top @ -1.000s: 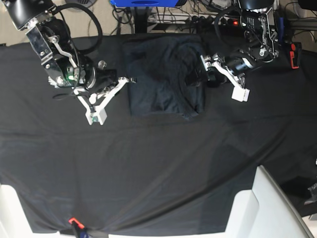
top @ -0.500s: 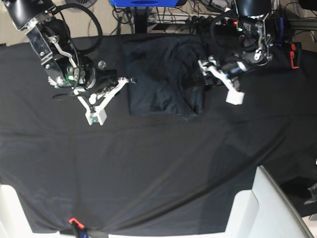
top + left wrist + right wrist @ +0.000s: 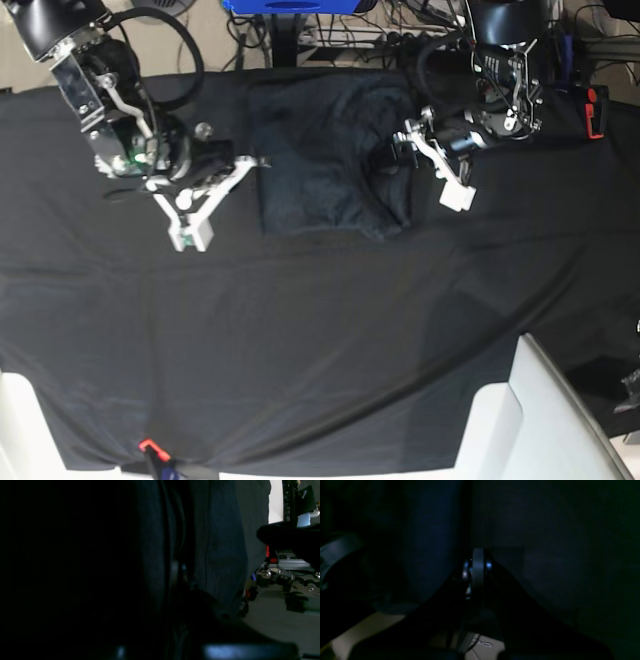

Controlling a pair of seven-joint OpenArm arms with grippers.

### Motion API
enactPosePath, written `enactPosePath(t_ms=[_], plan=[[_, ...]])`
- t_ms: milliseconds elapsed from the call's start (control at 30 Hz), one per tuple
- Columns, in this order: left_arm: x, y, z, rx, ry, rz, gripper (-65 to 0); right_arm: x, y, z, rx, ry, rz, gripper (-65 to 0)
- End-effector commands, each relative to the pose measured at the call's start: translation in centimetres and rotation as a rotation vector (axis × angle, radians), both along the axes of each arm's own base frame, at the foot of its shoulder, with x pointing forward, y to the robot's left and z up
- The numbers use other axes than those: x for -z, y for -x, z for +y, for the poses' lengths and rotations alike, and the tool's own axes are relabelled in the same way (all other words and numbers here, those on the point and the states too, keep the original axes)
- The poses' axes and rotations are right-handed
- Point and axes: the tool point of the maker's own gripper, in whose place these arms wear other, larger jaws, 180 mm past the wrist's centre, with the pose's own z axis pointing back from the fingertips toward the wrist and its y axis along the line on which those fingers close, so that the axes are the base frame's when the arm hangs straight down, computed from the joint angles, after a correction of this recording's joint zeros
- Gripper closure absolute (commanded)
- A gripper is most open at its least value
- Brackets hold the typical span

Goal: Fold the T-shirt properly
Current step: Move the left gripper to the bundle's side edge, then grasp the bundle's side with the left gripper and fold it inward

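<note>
In the base view, the right gripper (image 3: 222,190) sits clenched on nothing, its fingertips just beside one side edge of the T-shirt (image 3: 325,160), which lies folded on the black table covering (image 3: 320,330) between the two arms. At the shirt's opposite edge is the left gripper (image 3: 415,155); whether it pinches the fabric cannot be told. Its wrist view shows dark blue cloth pressed close.

Black table cloth (image 3: 320,340); white chairs (image 3: 535,420) front; cables (image 3: 420,25) behind.
</note>
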Motion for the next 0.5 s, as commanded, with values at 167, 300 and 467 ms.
enactPosePath(t_ms=[167, 300, 467], plan=[[-0.3, 0.1, 1.6, 0.167, -0.140, 0.031, 0.0, -0.5, -1.1, -0.9, 0.022, 0.011, -0.032, 0.0], [-1.7, -1.2, 1.8, 0.307, -0.223, -0.028, 0.0, -0.6, -1.2, -0.8, 0.024, 0.007, -0.038, 0.0], [-1.9, -1.6, 1.5, 0.560, -0.338, -0.041, 0.0, -0.7, -1.7, -0.9, 0.039, 0.004, -0.079, 0.0]])
